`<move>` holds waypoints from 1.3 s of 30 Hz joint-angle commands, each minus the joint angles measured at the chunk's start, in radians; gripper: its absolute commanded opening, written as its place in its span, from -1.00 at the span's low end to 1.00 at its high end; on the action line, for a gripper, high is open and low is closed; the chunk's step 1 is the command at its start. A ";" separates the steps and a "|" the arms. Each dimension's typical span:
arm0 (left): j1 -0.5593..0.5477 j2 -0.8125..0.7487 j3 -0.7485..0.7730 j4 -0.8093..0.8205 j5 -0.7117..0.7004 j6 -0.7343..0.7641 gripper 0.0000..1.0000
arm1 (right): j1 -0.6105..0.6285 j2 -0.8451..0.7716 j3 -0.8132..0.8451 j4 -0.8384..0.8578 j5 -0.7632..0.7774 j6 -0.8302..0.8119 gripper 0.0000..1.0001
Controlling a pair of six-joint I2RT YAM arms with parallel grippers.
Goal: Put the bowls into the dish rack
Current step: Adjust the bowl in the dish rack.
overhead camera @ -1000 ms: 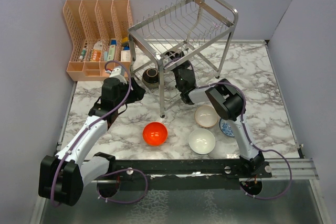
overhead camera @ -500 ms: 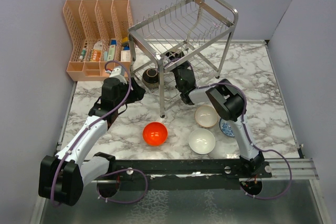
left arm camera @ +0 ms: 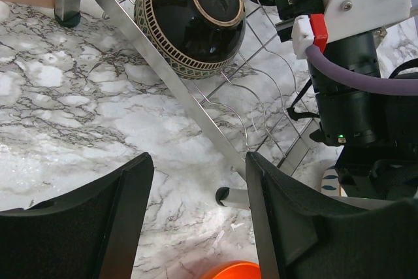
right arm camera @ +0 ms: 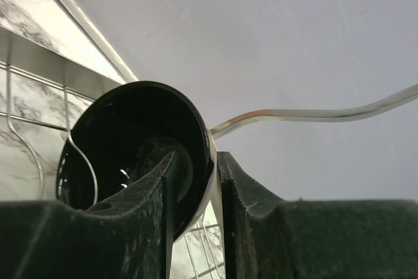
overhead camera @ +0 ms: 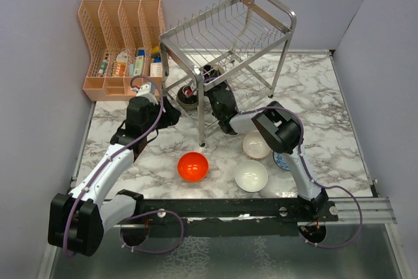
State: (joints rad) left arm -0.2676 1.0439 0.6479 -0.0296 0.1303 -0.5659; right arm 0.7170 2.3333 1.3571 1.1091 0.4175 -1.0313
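The steel dish rack (overhead camera: 228, 27) stands at the back centre. On its lower tier a dark brown bowl (left arm camera: 196, 21) with a patterned band leans bottom-up. Beside it a glossy black bowl (right arm camera: 130, 135) stands on edge. My right gripper (right arm camera: 196, 156) reaches under the upper tier and straddles that bowl's rim, jaws slightly open with a gap at the inner finger. My left gripper (left arm camera: 199, 158) hangs open over the marble by the rack's front leg, holding nothing. The red bowl (overhead camera: 193, 166), white bowl (overhead camera: 251, 176), beige bowl (overhead camera: 256, 144) and blue-patterned bowl (overhead camera: 283, 160) sit on the table.
A peach slotted organiser (overhead camera: 121, 44) with bottles stands at the back left. The rack's front leg (overhead camera: 201, 129) and lower rail (left arm camera: 176, 89) lie between the two arms. Grey walls close in both sides.
The right gripper's jaws have parted from their tight hold on the black bowl's rim, and that arm has shifted a little left. The left arm has not moved.
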 commanded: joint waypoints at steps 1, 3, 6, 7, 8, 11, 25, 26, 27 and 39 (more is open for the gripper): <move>0.004 -0.001 0.018 0.032 0.003 0.009 0.22 | 0.006 -0.041 0.032 -0.053 -0.002 0.040 -0.37; 0.005 -0.002 0.019 0.031 0.003 0.009 0.22 | 0.009 -0.044 0.032 -0.048 0.010 0.044 -0.30; 0.005 -0.002 0.018 0.034 0.003 0.009 0.22 | 0.014 -0.050 0.025 -0.023 0.030 0.043 -0.02; 0.004 -0.001 0.018 0.034 0.003 0.009 0.22 | 0.015 -0.051 0.022 -0.012 0.037 0.041 0.07; 0.005 -0.001 0.016 0.036 0.003 0.007 0.22 | 0.016 -0.054 0.019 0.001 0.046 0.042 0.16; 0.005 0.001 0.018 0.034 0.005 0.008 0.22 | 0.016 -0.066 0.020 0.002 0.069 0.058 0.26; 0.005 0.021 0.036 0.025 0.010 0.011 0.26 | 0.016 -0.167 -0.066 -0.060 0.161 0.201 0.44; 0.006 0.024 0.038 0.024 0.012 0.011 0.27 | 0.016 -0.181 -0.080 -0.075 0.165 0.217 0.44; 0.007 0.027 0.041 0.024 0.014 0.011 0.27 | 0.016 -0.194 -0.093 -0.086 0.170 0.232 0.44; 0.012 0.042 0.059 0.038 0.046 -0.008 0.35 | 0.016 -0.394 -0.233 -0.366 0.117 0.494 0.44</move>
State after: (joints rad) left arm -0.2619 1.0805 0.6662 -0.0231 0.1459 -0.5682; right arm 0.7277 2.0109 1.1461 0.8898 0.5655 -0.6739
